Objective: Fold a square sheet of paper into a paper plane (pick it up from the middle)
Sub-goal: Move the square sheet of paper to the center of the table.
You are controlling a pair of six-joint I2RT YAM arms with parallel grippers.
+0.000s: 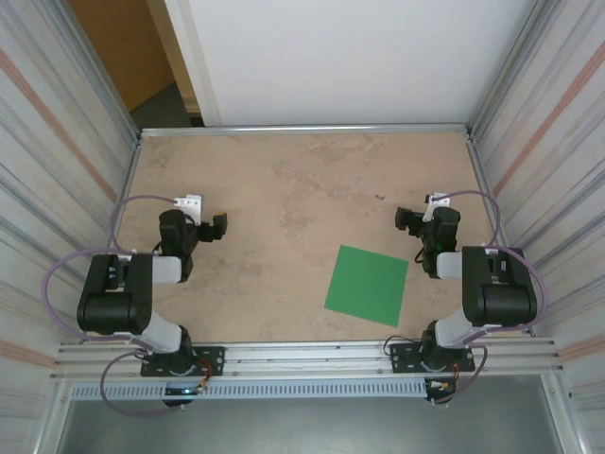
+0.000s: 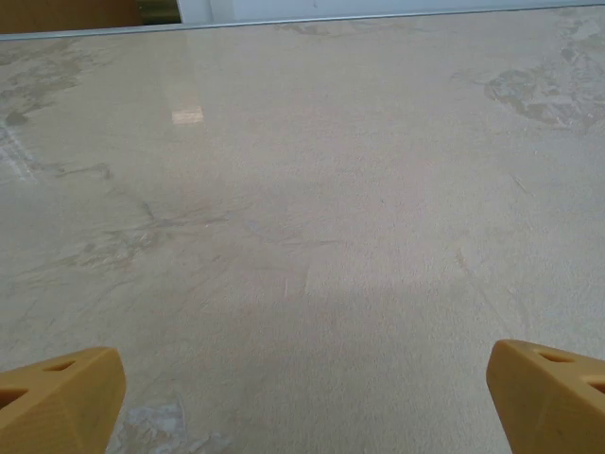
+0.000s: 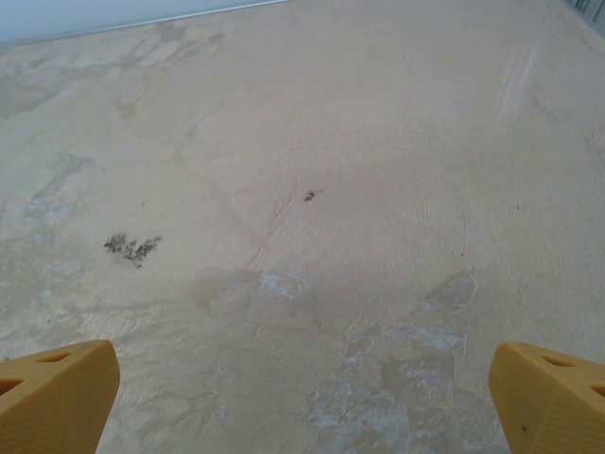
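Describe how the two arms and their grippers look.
The left arm and right arm are chunky black joint housings joined by pale grey tubes. A lilac cable loops along each. The left gripper and right gripper have blocky orange-yellow fingers with small recessed slots.

One square sheet of paper (image 1: 367,285) on one table (image 1: 284,180); two arms, the left arm (image 1: 118,293) and right arm (image 1: 496,288); two grippers, left gripper (image 2: 302,392) and right gripper (image 3: 302,392); four orange fingertips (image 2: 57,397).
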